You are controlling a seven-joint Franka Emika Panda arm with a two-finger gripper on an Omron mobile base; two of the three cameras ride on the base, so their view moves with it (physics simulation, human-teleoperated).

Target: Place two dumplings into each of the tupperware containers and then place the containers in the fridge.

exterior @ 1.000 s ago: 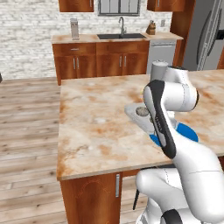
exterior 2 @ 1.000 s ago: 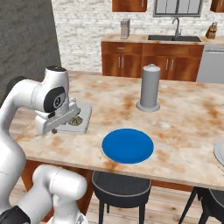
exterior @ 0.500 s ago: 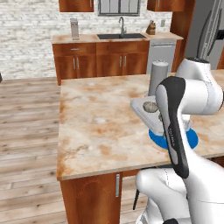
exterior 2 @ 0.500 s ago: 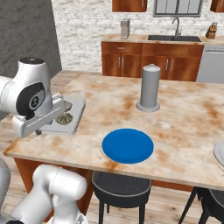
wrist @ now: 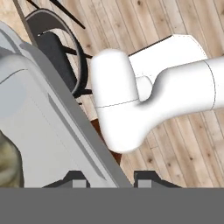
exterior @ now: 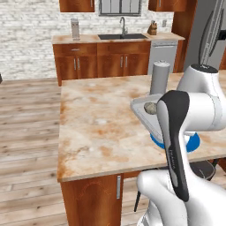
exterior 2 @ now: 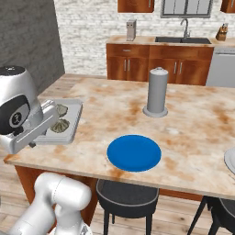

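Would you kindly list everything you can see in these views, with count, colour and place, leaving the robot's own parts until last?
Tupperware container: one, light grey, lifted at the island's near corner, its rim between the gripper's fingers.
Dumplings: two, tan-olive, inside that container.
Plate: one, blue, round, on the island's near side.
Second plate: one, light grey, at the right edge of the right base view.
Cylinder: one, grey, upright mid-island.
Island counter: one, mottled beige-brown.
Stools: two, black, under the island's near edge.
Sink and faucet: one, on the back counter.
Fridge: one, steel grey, far right in the left base view.
Gripper: one, dark fingertips, closed on the container's rim.
Arm: one, white.
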